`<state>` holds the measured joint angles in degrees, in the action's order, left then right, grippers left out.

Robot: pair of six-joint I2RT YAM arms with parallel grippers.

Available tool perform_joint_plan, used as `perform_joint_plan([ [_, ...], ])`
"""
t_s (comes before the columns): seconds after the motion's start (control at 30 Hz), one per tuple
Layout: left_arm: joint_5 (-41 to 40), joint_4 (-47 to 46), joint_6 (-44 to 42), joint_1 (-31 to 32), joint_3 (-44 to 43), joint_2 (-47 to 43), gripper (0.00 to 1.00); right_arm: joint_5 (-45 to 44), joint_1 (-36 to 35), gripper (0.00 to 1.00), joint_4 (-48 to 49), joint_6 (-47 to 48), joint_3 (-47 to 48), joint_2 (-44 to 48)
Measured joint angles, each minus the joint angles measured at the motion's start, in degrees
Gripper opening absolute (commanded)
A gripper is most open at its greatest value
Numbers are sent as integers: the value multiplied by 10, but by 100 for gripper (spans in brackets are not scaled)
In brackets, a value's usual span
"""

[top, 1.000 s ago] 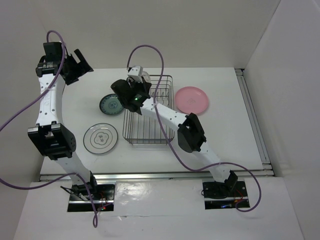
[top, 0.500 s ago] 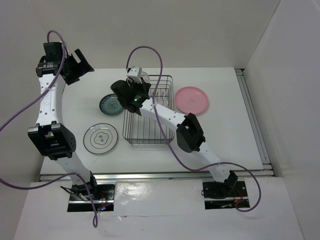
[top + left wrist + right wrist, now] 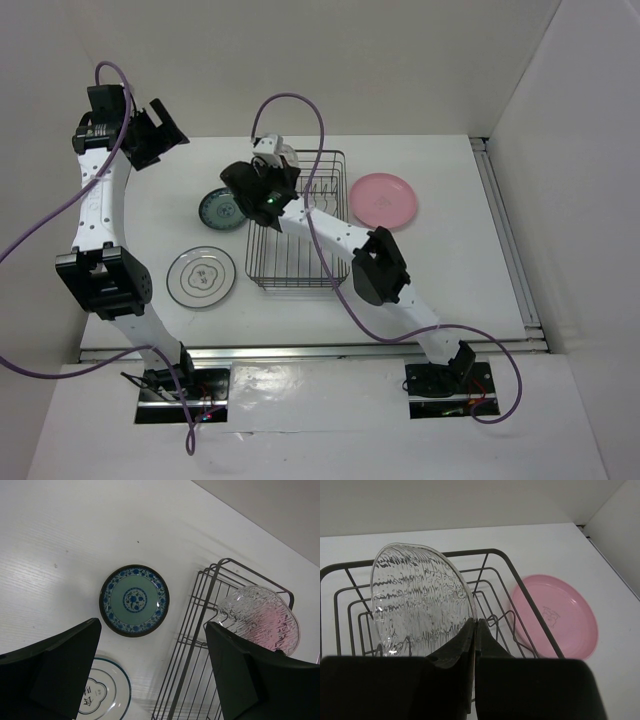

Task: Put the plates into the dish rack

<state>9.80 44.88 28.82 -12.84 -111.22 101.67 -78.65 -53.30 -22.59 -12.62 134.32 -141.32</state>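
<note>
Over dish rack point(image 3: 292, 262), right gripper point(image 3: 475, 629) clamped on wavy glass plate point(image 3: 417, 597); left gripper point(image 3: 152, 632) wide.

- Your right gripper point(image 3: 274, 160) sits over the far-left corner of the rectangular dark wire dish rack point(image 3: 296, 263), with a small clear glass plate point(image 3: 289, 154) at its tip.
- The round pink plate point(image 3: 384, 199) lies flat, right of the rack.
- The small teal-blue patterned plate point(image 3: 222, 209) and the dark-rimmed white plate point(image 3: 201, 277) lie to its left.

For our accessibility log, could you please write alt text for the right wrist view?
The right gripper pinches a small clear glass plate with a wavy edge upright over the dark wire dish rack; a plain pink plate lies flat beside the rack.
</note>
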Motion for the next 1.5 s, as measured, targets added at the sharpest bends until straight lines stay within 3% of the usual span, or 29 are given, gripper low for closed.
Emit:
perform_joint_plan([
  [0.57, 6, 0, -1, 0, 0, 0, 100, 0, -11, 12, 0, -9, 0, -7],
  [1.5, 17, 0, -1, 0, 0, 0, 100, 15, -20, 19, 8, -14, 0, -32],
])
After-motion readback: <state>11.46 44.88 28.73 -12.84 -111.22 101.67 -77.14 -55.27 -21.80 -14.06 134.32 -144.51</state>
